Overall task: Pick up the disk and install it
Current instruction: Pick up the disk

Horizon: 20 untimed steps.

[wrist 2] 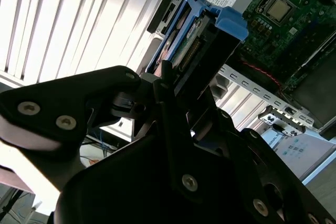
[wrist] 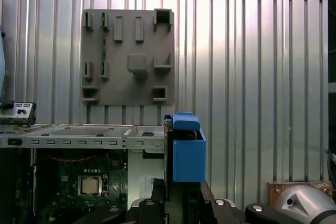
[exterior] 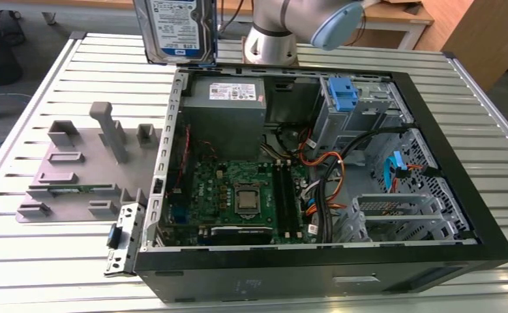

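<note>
We're grasping disk (exterior: 180, 29) in pincer (wrist 2: 176, 85), high over open case (exterior: 323, 277) rim; aiming for square, level carry, clear of cables (exterior: 323, 160).

The gripper (wrist 2: 181, 85) is matte black throughout: broad, rounded link plates that narrow to two slim fingers (wrist 2: 166, 80). Behind the fingers, bright silver screw heads (wrist 2: 29, 108) dot the plates — a pair on one link, single ones on the links farther back. In the first wrist view, a rounded grey joint housing (wrist: 307, 203) sits beside the black links, away from the fingers. In the exterior view the arm (exterior: 269, 39) is a silvery-grey tube — its joint closed by a pale blue cap (exterior: 336, 26).
</note>
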Motion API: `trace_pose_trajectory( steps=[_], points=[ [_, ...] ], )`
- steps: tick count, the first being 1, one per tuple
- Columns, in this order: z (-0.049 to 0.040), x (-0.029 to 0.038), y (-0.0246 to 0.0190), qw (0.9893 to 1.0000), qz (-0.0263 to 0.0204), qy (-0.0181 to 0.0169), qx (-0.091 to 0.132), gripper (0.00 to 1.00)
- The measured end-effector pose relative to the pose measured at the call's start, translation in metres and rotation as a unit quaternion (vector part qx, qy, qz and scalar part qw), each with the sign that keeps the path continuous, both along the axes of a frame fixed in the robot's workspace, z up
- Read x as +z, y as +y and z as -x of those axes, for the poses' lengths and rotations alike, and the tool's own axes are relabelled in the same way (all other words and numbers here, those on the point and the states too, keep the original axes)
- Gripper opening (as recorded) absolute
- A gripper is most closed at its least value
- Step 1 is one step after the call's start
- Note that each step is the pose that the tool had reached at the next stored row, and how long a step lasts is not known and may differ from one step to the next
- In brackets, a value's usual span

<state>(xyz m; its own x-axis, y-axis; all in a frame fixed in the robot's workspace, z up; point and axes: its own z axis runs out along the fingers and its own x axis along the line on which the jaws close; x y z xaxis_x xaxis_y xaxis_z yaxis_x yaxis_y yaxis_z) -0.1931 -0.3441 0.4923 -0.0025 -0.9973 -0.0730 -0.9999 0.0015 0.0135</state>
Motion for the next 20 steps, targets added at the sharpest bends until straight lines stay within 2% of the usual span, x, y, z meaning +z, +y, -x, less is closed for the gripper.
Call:
trace_pose_trajectory(
  steps=[20],
  points=[
    [-0.0141,0.0,0.0,1.0,-0.0006,0.0,0.0,0.35]
  ],
)
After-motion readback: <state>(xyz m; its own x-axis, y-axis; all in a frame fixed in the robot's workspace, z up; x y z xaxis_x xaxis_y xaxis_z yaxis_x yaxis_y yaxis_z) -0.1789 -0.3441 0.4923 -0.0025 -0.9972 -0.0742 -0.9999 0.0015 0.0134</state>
